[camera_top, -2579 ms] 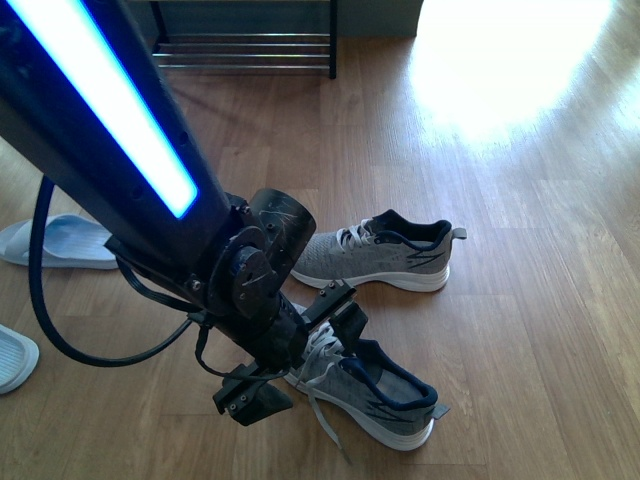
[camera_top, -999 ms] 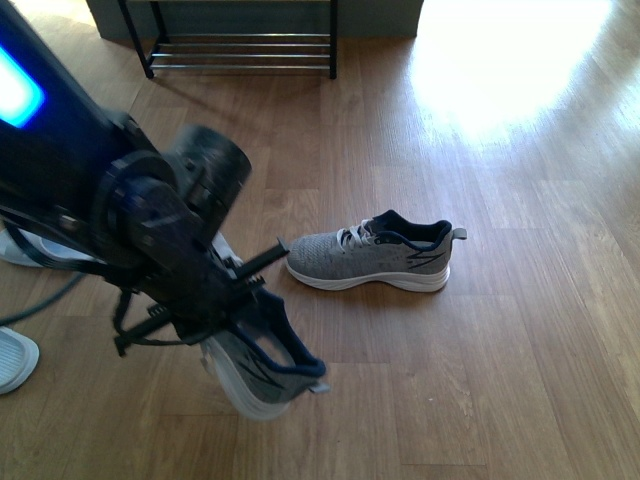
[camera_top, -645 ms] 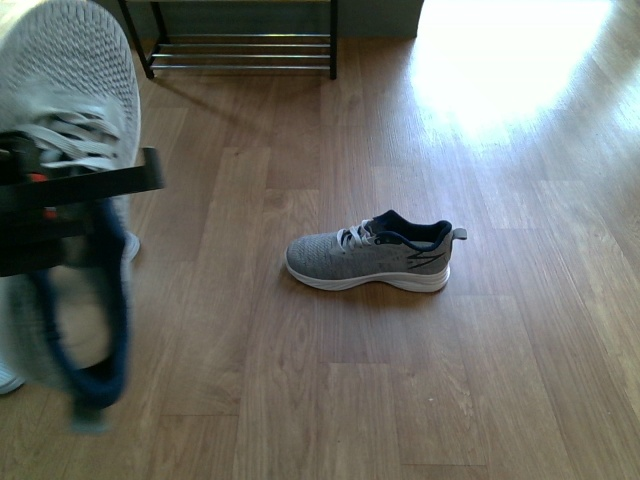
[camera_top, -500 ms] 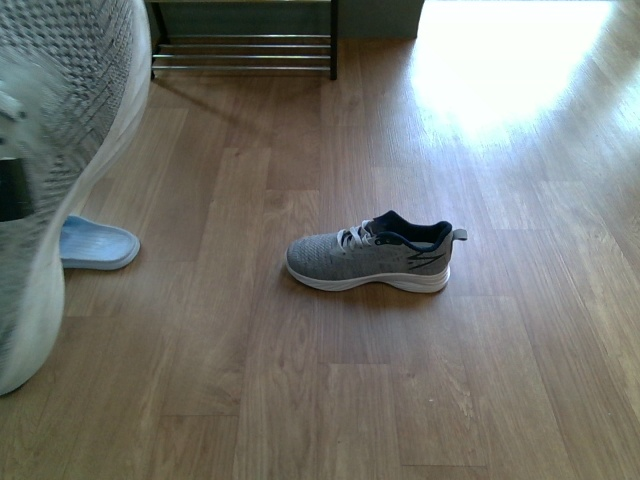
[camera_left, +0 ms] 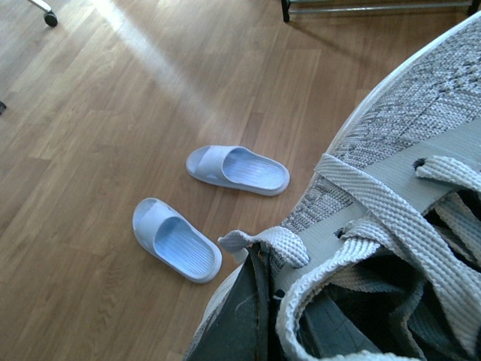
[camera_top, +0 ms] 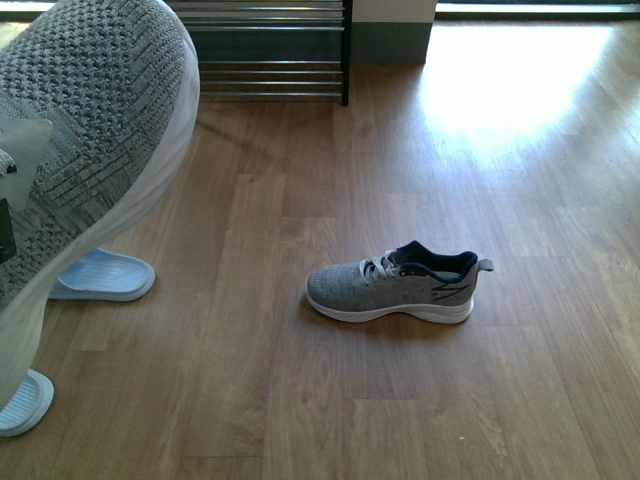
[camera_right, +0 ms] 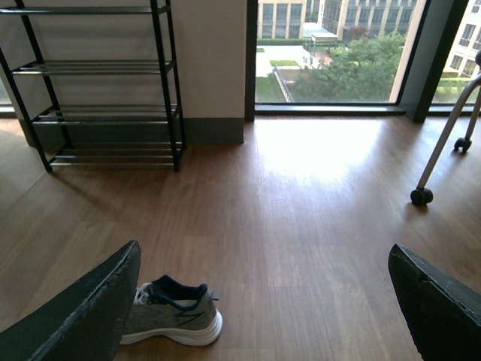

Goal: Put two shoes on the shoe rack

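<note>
**Grey sneaker aloft on the left, rack straight ahead**

Your left gripper (camera_left: 259, 323) has the lifted sneaker (camera_top: 90, 130) up close to the front camera. Both dark fingers show in the left wrist view, pressed together at the laces. The shoe hangs clear of the floor, so I judge the jaws clenched on its laces. Its long axis runs away from you, with the toe uppermost and aimed toward the shoe rack (camera_top: 270, 66).

The rack stands against the far wall, well apart from the shoe, and its chrome rods run crosswise to your heading. As I read it, the carry is a forward reach, and the sole has to come level so it bridges the rods toe-first.

The floor sneaker (camera_top: 392, 293) sits upright on its sole, right of centre, lying crosswise with its toe to your left and its heel to your right. Your right gripper (camera_right: 263, 286) points level, spread wide and empty, back from it, and the shoe shows just beside one of its fingers. That makes the right arm the nearer one for this shoe.

Two pale blue slides (camera_top: 103, 276) lie on the left, below the lifted sneaker and out of the line to the rack.
</note>
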Robot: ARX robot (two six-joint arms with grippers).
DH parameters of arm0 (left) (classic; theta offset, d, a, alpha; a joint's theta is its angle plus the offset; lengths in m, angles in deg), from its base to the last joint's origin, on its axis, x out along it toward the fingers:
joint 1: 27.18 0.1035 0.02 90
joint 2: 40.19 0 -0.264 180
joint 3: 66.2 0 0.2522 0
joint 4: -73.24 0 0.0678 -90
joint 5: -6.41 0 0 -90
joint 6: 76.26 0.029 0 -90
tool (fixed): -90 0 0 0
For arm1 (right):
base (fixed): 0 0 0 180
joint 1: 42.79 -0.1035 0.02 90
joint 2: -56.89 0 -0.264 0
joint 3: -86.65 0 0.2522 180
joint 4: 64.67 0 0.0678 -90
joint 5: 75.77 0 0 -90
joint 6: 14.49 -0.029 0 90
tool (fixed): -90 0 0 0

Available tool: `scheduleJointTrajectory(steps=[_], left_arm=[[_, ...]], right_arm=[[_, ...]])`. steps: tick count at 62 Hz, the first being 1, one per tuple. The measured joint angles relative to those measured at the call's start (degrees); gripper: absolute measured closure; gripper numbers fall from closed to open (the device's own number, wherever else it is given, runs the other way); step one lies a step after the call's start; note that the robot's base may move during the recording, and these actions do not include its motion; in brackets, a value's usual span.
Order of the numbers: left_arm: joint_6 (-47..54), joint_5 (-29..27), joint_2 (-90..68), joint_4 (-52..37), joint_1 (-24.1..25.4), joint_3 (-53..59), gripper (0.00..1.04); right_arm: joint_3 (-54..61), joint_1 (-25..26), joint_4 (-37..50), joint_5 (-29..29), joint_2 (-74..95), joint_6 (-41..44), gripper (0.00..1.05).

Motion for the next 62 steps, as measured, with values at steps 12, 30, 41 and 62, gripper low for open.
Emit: scheduleJointTrajectory(steps=[12, 30, 41, 62], left_arm=[[0.04, -0.92, 0.0, 0.02, 0.35, 0.09, 1.03], [0.07, -0.07, 0.0, 0.02, 0.07, 0.09, 1.03], [0.13, -0.31, -0.02, 0.02, 0.35, 0.11, 1.03], [0.15, -0.11, -0.02, 0.02, 0.22, 0.11, 1.03]], right_arm=[[0.0, 0.0, 0.0, 0.2, 0.02, 0.0, 0.09], [0.0, 0.0, 0.0, 0.0, 0.0, 0.0, 0.09], [0.0, 0.0, 0.0, 0.17, 0.09, 0.0, 0.09], [-2.34, 6.4, 9.33, 21.44, 22.25, 0.72, 0.09]])
